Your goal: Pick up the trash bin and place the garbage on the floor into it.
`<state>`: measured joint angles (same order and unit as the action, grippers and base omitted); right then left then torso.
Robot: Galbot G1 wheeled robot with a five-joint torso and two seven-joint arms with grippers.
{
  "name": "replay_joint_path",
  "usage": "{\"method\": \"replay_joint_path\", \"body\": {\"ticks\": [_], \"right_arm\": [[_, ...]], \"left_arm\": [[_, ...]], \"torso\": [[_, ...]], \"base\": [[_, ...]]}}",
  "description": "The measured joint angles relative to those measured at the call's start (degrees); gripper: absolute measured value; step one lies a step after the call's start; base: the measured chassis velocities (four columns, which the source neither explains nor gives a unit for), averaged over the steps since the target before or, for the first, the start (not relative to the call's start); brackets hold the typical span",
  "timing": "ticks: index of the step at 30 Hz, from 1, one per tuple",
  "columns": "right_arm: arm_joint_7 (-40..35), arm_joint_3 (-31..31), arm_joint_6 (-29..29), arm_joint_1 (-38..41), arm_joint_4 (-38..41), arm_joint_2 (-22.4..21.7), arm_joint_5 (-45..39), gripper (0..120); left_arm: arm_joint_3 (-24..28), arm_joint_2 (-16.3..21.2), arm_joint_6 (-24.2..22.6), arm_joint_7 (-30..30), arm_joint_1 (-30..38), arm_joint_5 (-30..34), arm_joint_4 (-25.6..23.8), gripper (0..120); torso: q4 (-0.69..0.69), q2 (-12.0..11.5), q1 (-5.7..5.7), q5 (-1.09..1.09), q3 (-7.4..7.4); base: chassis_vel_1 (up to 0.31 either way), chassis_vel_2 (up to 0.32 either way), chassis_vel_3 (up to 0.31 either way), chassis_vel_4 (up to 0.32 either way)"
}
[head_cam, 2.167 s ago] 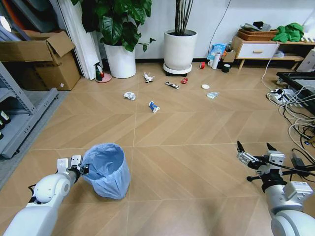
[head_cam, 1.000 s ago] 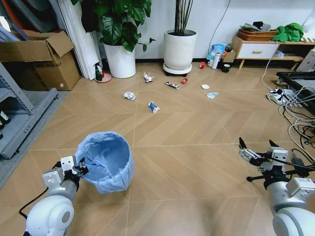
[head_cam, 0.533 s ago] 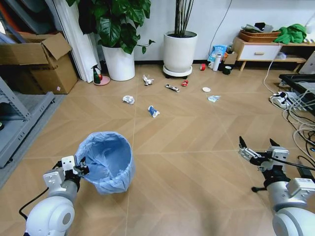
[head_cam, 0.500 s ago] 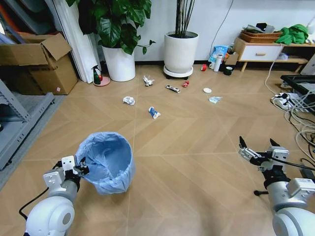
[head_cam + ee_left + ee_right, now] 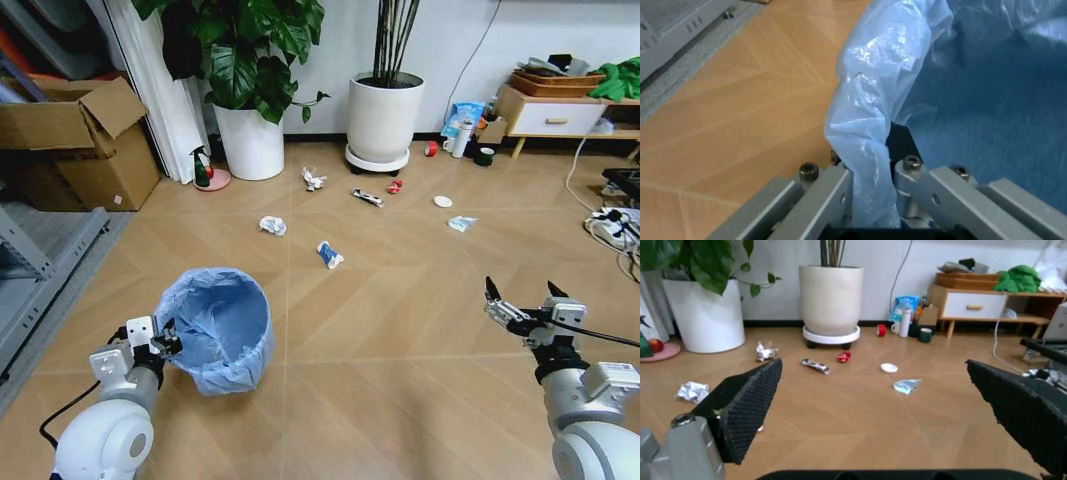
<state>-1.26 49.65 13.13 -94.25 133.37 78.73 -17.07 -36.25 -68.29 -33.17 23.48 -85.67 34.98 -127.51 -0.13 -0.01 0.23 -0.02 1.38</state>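
Head view, lower left: the left gripper (image 5: 165, 343) is clamped on the near rim of the small round trash bin lined with crinkly light-blue plastic (image 5: 218, 326), at about 9 o'clock on its mouth. The bin tilts and appears to hang above the tan herringbone wood-look floor (image 5: 400, 330), though the liner hides its base, so whether it touches the tiles cannot be told. The left wrist view shows what the head view does not: the two metal fingers (image 5: 829, 192) closed on a fold of the liner and rim (image 5: 870, 150), one inside the bin and one outside.

Lower right: the right gripper (image 5: 521, 303) hovers over bare floor with its fingers spread apart, holding nothing; in the right wrist view its two dark ribbed pads (image 5: 750, 402) stand wide at either edge, partly cut off.

The garbage lies well apart from the bin, toward 12 and 1 o'clock: crumpled white paper (image 5: 272, 226), a blue-white wrapper (image 5: 328, 254), a second crumpled piece (image 5: 314, 180), a dark wrapper (image 5: 367, 198), a small red scrap (image 5: 395, 187), a white disc (image 5: 442, 201) and a pale teal tissue (image 5: 461, 224). The blue-white wrapper is hidden behind a pad in the right wrist view.

Behind the litter stand two large white planters (image 5: 384, 117).
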Motion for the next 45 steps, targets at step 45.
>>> {"method": "replay_joint_path", "body": {"ticks": [45], "right_arm": [[0.8, -1.0, 2.2, 0.7, -2.3, -1.3, 0.7, 100]], "left_arm": [[0.3, -1.0, 4.4, -1.2, -0.4, -2.5, 0.6, 0]], "torso": [[0.02, 0.0, 0.01, -0.01, 0.01]], "base": [[-0.174, 0.355, 0.175, -0.349]]}}
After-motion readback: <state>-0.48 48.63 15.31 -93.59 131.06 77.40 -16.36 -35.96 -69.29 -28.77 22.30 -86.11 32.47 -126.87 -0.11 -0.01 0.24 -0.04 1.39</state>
